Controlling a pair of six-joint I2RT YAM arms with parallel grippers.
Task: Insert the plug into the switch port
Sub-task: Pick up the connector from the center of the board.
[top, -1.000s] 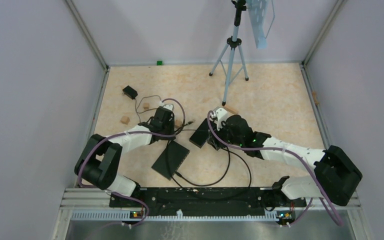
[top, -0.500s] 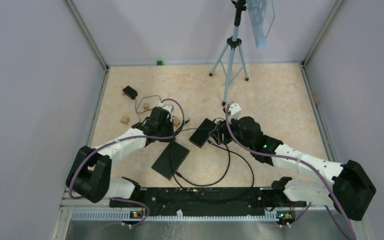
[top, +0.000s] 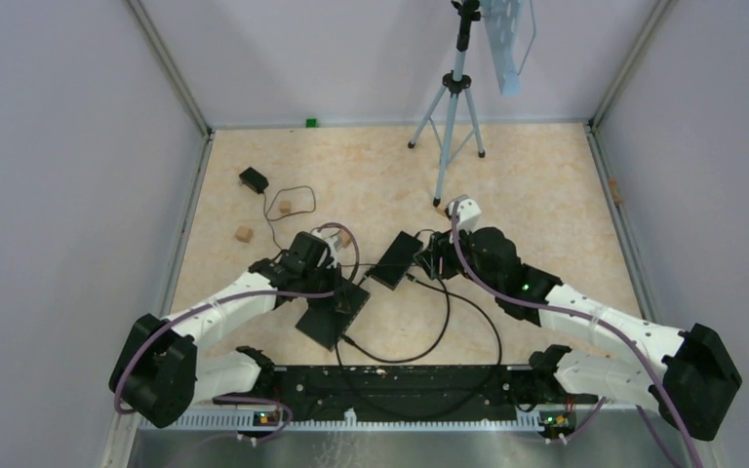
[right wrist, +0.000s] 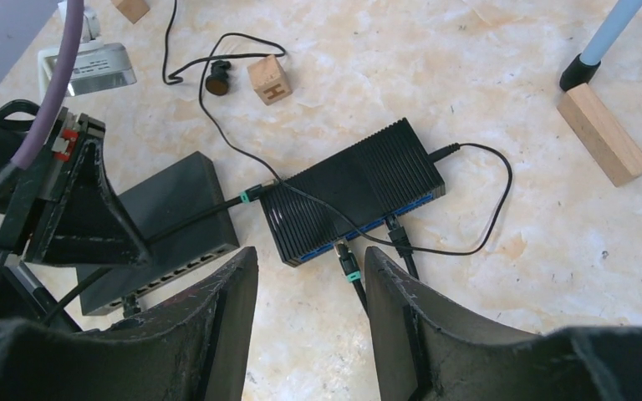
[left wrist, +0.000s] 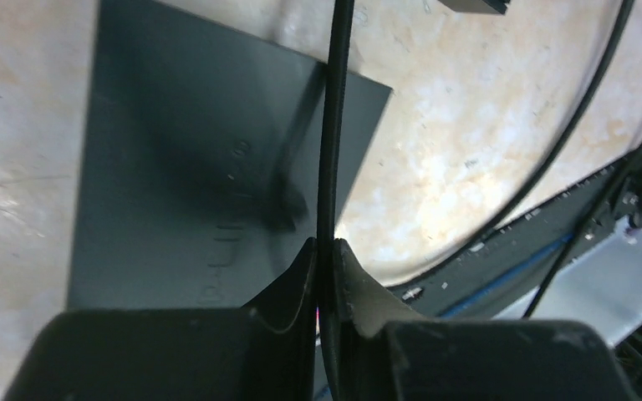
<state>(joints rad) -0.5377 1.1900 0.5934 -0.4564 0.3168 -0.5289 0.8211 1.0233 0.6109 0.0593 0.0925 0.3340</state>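
While the left tool (left wrist: 324,251) pinches the black cable (left wrist: 334,125) and the right tool (right wrist: 309,276) hovers wide, I'd say the plug (right wrist: 252,195) needs aligning with a port next.

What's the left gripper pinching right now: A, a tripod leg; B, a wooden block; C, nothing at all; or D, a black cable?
D: in the left wrist view the left gripper has its jaws shut on the thin black cable, which runs up across the flat dark switch below it.
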